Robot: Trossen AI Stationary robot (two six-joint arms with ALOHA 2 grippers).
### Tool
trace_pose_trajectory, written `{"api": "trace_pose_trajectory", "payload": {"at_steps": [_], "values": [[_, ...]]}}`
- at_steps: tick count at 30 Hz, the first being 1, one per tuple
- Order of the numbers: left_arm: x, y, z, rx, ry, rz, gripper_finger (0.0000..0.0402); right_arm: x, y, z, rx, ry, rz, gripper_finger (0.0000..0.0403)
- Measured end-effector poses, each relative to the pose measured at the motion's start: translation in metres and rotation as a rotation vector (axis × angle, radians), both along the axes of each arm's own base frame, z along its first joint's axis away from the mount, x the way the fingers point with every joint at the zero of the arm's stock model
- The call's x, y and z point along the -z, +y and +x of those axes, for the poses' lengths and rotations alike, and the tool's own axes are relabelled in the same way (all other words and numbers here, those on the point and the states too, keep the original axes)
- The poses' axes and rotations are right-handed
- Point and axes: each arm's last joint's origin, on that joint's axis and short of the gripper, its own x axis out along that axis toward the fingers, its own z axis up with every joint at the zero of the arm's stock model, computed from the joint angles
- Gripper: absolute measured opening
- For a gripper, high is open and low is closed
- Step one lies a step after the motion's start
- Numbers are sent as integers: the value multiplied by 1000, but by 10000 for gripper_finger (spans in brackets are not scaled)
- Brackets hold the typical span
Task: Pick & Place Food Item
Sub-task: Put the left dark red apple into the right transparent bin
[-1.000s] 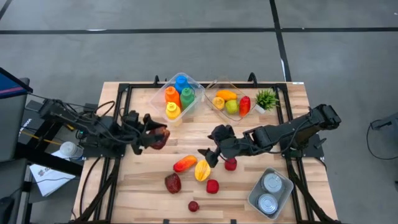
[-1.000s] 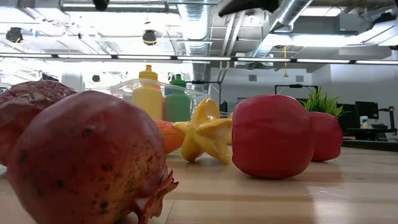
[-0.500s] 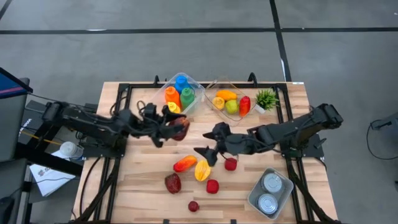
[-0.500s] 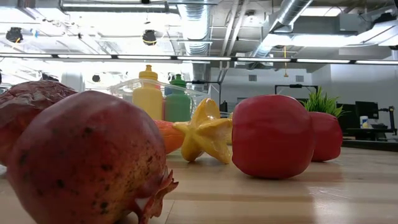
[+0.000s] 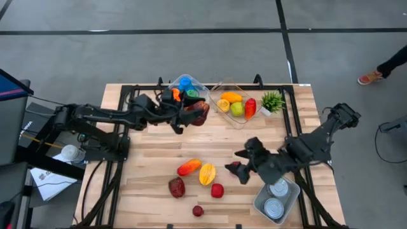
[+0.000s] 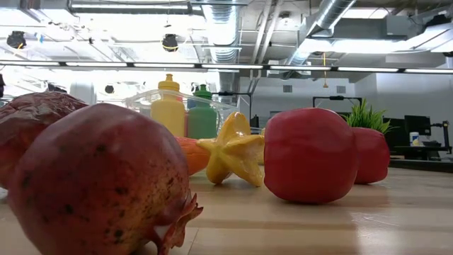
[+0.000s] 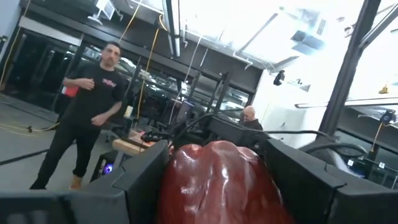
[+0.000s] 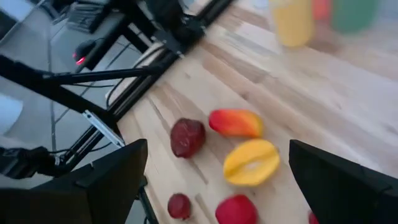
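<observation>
My left gripper (image 5: 196, 114) is shut on a glossy dark red fruit (image 7: 214, 180), held up beside the clear bin of coloured bottles (image 5: 186, 94) at the far middle of the table. My right gripper (image 5: 236, 170) hangs open above the near right of the table, with nothing between its fingers (image 8: 224, 186). On the wood lie a red-orange mango (image 5: 189, 167), a yellow starfruit (image 5: 206, 173), a pomegranate (image 5: 177, 187), a red apple (image 5: 217, 190) and a small dark red fruit (image 5: 198, 210). A red piece (image 5: 234, 166) shows partly under the right gripper. My left gripper pinches the dark red fruit by its two opposite sides (image 7: 171, 186) between its two fingers (image 7: 140, 183). The fingers come from the table's left, about level and tipped slightly upward. The fruit is lifted clear of the table.
A second clear bin holding fruit (image 5: 234, 105) and a small green plant (image 5: 272, 100) stand at the far right. A bin with two cans (image 5: 276, 196) sits at the near right corner. People stand in the room beyond the table (image 7: 87, 112).
My left gripper has carried the dark red fruit toward the table's right and far edge and a little up, from the left side to beside the bottle bin. My right gripper has drawn back from the fruit cluster toward the near right, staying open.
</observation>
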Motion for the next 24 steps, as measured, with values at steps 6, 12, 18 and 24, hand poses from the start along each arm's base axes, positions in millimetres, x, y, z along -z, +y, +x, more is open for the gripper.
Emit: {"api": "trace_pose_trajectory", "payload": {"at_steps": [6, 12, 18, 24], "values": [[7, 11, 23, 21, 41, -22, 251, 8, 13, -25, 125, 18, -4, 379], [6, 17, 37, 126, 37, -87, 251, 10, 2, -20, 219, -1, -57, 379], [-1, 18, 36, 143, 17, -85, 253, 9, -25, -3, 293, 17, -108, 379], [-2, 17, 35, 163, 8, -95, 252, -2, -50, 19, 264, -25, -129, 379]]}}
